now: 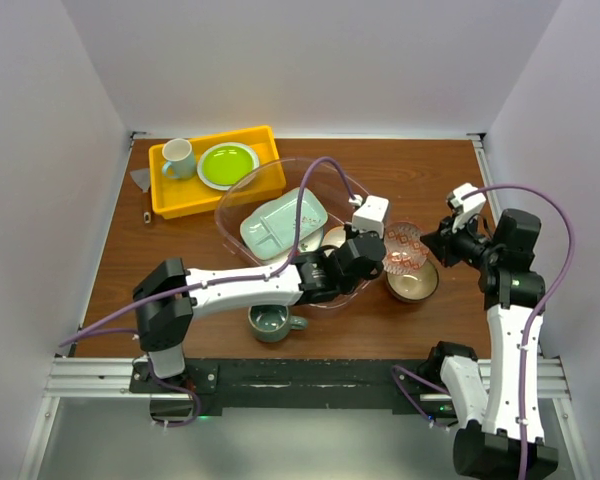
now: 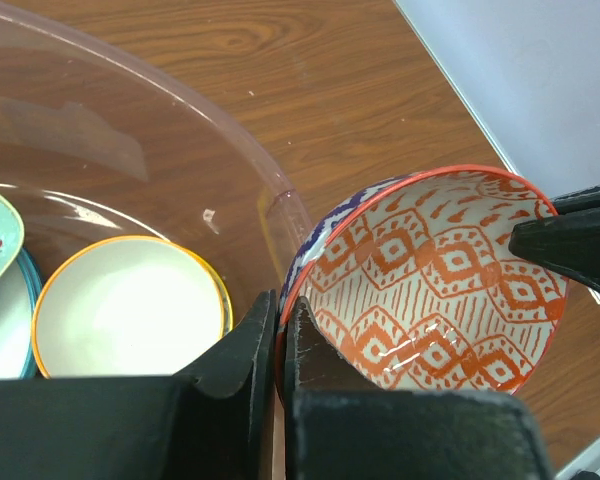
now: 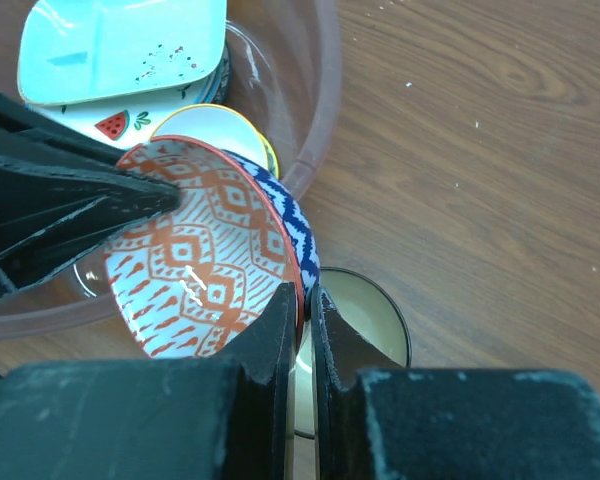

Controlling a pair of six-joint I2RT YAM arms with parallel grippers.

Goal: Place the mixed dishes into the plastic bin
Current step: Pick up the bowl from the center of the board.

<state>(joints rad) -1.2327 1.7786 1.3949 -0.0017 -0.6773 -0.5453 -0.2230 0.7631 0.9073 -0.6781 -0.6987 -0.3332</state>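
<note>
While our two arms met near the middle of the table point(image 1: 420, 170), both of our pincers had hold of one red bowl point(image 1: 403, 247). Our left pincer point(image 2: 283, 325) was pinched tight on the bowl's rim on one side. Our right pincer point(image 3: 305, 310) was pinched tight on the rim on the other side. We could see red diamond shapes inside the red bowl and blue marks on its outside. It was just beside the bin point(image 3: 325, 90), close to the rim, but not inside it. Under it, a dark bowl point(image 1: 412, 285) sat on the table.

Some dishes lay in the bin. The green tray point(image 1: 283, 222) was on top of a white plate point(image 3: 110, 125) with a watermelon picture. A white bowl with a yellow rim point(image 2: 130, 305) sat next to them, near the bin's wall. The grey mug point(image 1: 271, 322) stood on the table by our left arm, outside the bin. Far back on the left, a yellow tray point(image 1: 170, 200) sat just behind the bin. It held a lime plate point(image 1: 227, 164) and a pale mug point(image 1: 178, 158).
</note>
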